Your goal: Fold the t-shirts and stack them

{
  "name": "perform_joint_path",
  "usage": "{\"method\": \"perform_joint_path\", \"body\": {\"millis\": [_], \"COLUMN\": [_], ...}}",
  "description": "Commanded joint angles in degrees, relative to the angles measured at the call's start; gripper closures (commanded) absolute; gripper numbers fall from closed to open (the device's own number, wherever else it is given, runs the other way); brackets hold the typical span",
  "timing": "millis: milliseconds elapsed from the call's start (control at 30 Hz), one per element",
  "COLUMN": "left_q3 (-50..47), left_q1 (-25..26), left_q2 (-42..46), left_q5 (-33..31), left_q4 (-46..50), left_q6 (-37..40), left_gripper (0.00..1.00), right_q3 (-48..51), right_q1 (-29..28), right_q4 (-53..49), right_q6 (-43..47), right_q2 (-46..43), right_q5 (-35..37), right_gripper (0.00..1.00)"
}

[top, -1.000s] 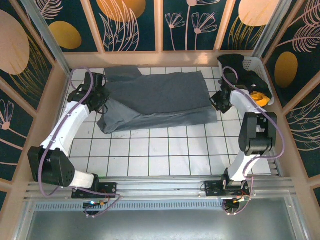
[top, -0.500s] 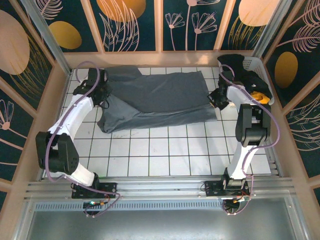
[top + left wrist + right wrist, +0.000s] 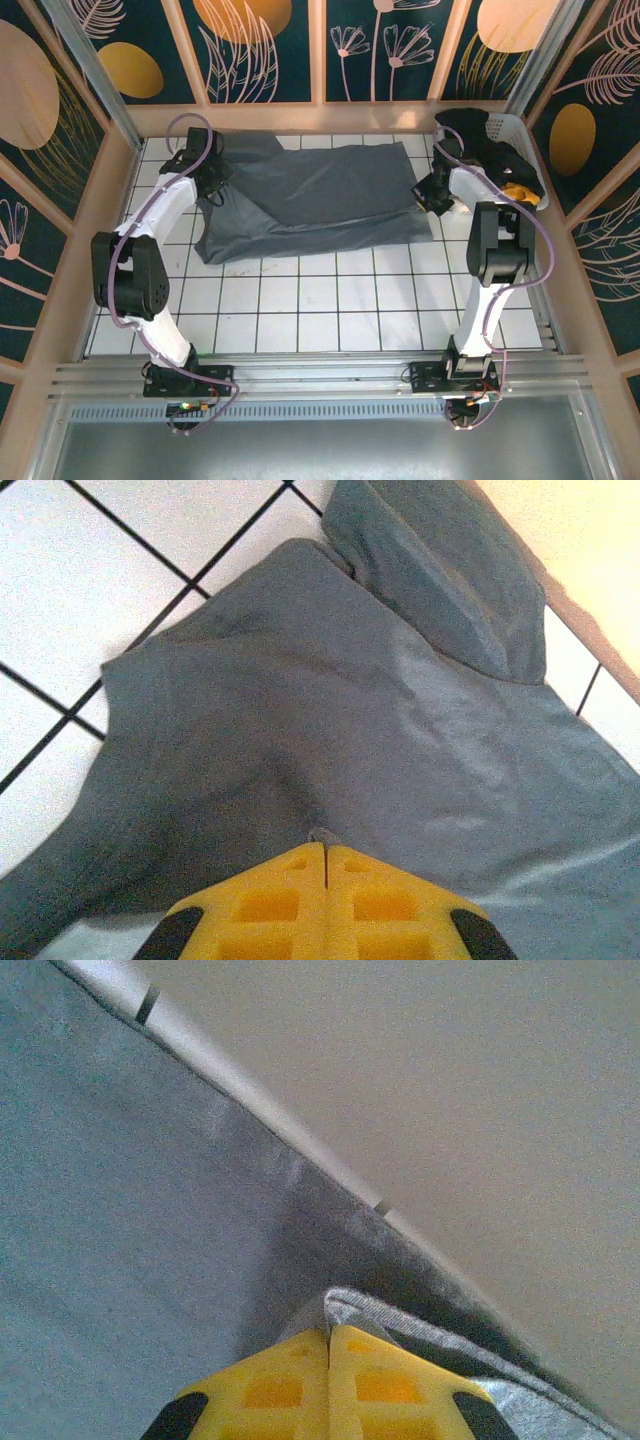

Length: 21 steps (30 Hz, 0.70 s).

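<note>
Grey t-shirt (image 3: 320, 195) lies spread across the far half of the tiled worktop (image 3: 300, 300), already doubled over. An upper layer covers most of it, and a strip of the lower layer shows along the near edge.

Left end effector (image 3: 208, 170) sits at the shirt's left end, jaws closed. In the wrist view the cloth puckers into the yellow tips (image 3: 325, 855), so it has a pinch of grey fabric. Right end effector (image 3: 432, 193) is at the shirt's right edge, also closed. A folded hem is caught right at its tips (image 3: 328, 1335).

Change over the last second: both arms have stretched out toward the far wall. The left end effector moved noticeably further back and slightly inward along the left end. The right one crept back and slightly inward. Both grips stayed closed throughout. The shirt's outline barely shifted, only a little gathering at the left end.

Meaning: probably mid-fold, with both pinched ends being carried or tensioned toward the back to flatten the doubled layer. Fold not finished, as the near strip is uncovered and the left end is rumpled.

Nothing stacked yet. A black shirt (image 3: 470, 130) and an orange-yellow shirt (image 3: 515, 192) wait in the white laundry basket (image 3: 505, 125) at the far right corner.
</note>
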<state>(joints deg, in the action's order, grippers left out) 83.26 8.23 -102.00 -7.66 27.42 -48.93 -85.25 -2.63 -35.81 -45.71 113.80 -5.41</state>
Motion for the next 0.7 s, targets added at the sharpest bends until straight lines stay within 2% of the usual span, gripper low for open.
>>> {"method": "perform_joint_path", "body": {"millis": [0, 133, 167, 267, 300, 333, 433, 500, 667], "left_q3": [3.1, 6.1, 7.0, 10.3, 10.8, 11.0, 8.1, 2.3, -19.7], "left_q1": [-0.4, -0.7, -0.9, -1.4, -1.6, -1.8, -2.9, -4.2, -11.1], "left_q2": [-2.2, -6.1, -7.3, -9.5, -9.5, -8.8, -4.7, -0.5, 12.0], "left_q5": [1.2, 2.3, 3.3, 4.3, 3.6, 3.2, 2.2, 2.8, 10.1], "left_q4": [-1.9, -1.3, -1.1, 1.9, 3.1, 4.4, 8.8, 10.0, 4.9], "left_q6": [3.0, 5.3, 6.1, 8.2, 8.3, 8.1, 4.8, 0.8, -8.5], "left_gripper": [1.0, 1.0, 0.97, 0.44, 0.33, 0.29, 0.29, 0.32, 0.47], "right_q3": [-2.0, -3.0, -3.5, -4.8, -5.2, -5.2, -2.9, 0.9, 15.4], "right_q1": [-0.4, -0.4, -0.5, -0.8, -0.9, -0.9, -0.9, -1.0, -1.2], "right_q4": [-1.1, -0.8, -0.8, -1.4, -1.7, -2.0, -2.3, -1.5, 4.1], "right_q6": [0.5, 1.5, 2.1, 4.2, 4.9, 5.5, 7.2, 7.9, 10.4], "right_q2": [1.9, 3.4, 3.6, 2.8, 2.2, 1.2, -3.3, -7.0, -17.4], "right_q5": [2.0, 0.7, 0.4, 1.4, 1.9, 2.2, 3.2, 3.6, 0.6], "right_gripper": [1.0, 1.0, 0.95, 0.7, 0.65, 0.6, 0.52, 0.51, 0.53]}}
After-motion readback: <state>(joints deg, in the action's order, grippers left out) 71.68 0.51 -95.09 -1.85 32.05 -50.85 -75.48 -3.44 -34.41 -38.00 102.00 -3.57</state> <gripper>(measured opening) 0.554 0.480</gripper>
